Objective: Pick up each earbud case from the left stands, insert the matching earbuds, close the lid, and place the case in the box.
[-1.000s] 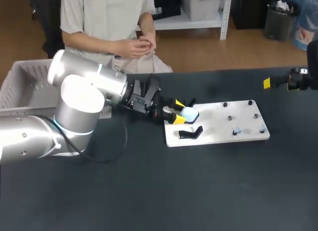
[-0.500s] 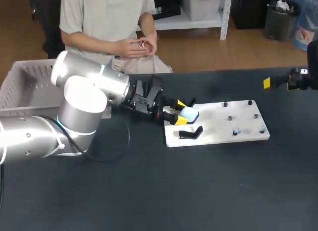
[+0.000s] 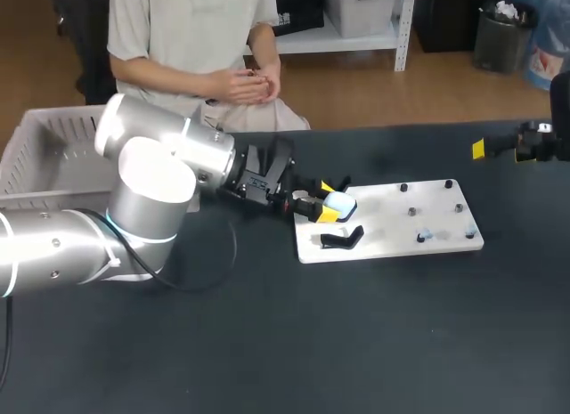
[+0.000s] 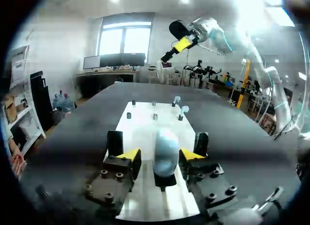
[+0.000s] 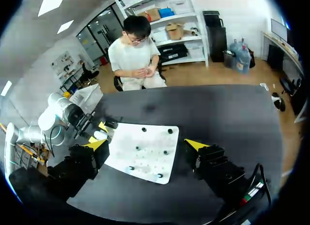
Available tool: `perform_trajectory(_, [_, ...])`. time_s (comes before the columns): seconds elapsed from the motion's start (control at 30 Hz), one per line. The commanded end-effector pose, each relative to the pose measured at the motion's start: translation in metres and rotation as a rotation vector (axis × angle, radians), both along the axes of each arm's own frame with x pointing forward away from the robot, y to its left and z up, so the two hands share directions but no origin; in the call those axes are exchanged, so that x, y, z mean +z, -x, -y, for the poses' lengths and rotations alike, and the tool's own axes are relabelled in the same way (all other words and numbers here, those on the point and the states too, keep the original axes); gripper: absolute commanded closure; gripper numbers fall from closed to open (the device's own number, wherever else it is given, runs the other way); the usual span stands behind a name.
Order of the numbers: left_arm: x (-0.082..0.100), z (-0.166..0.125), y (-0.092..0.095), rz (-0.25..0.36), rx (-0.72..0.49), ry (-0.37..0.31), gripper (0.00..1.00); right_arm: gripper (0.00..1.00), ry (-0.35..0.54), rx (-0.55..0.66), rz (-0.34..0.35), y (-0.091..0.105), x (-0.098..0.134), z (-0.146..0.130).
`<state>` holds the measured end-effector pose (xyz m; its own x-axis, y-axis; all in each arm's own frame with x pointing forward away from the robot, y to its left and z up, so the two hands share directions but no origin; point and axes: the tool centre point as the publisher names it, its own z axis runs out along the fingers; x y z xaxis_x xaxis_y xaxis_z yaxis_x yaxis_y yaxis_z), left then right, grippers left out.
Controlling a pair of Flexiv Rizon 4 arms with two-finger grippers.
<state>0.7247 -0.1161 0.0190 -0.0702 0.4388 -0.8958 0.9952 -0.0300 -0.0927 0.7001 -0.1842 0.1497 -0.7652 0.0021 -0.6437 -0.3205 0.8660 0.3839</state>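
The earbud case (image 4: 166, 152) sits between parted fingers (image 4: 127, 155) of left gripper (image 4: 158, 155)

My left pincer (image 4: 159, 154) had bright yellow tips, earbud case (image 4: 165, 150) was pale blue, board (image 3: 392, 220) plain white, stand (image 3: 342, 238) at its eight o'clock black, table (image 3: 267, 343) black.

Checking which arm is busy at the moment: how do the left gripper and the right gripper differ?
The left gripper sits low at the left end of the white board, while the right gripper hangs high over the table, away from the board. The left gripper has the pale blue earbud case between its fingers, with gaps on both sides. The right gripper has nothing between its fingers. Both are open, with yellow tips.
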Motion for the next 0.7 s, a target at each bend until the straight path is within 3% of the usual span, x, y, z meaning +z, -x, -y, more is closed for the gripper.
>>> perform_trajectory(0.03, [-0.0019, 0.0010, -0.0013, 0.005, -0.001, 0.004, 0.52, 0.00, -0.001, 0.003, -0.001, -0.0004, -0.0001, 0.0007])
perform_trajectory(0.47, [-0.0033, 0.0001, 0.0010, 0.019, 0.005, 0.005, 0.56, 0.00, -0.001, 0.003, -0.001, -0.0004, -0.0001, 0.0007])
perform_trajectory(0.53, [-0.0029, -0.0005, 0.0009, 0.019, 0.007, 0.006, 0.73, 0.00, -0.001, 0.003, -0.001, -0.0004, -0.0001, 0.0007])
perform_trajectory(0.7, [-0.0004, -0.0021, 0.0034, 0.026, 0.004, 0.008, 0.80, 0.00, -0.001, 0.003, -0.001, -0.0004, -0.0001, 0.0007])
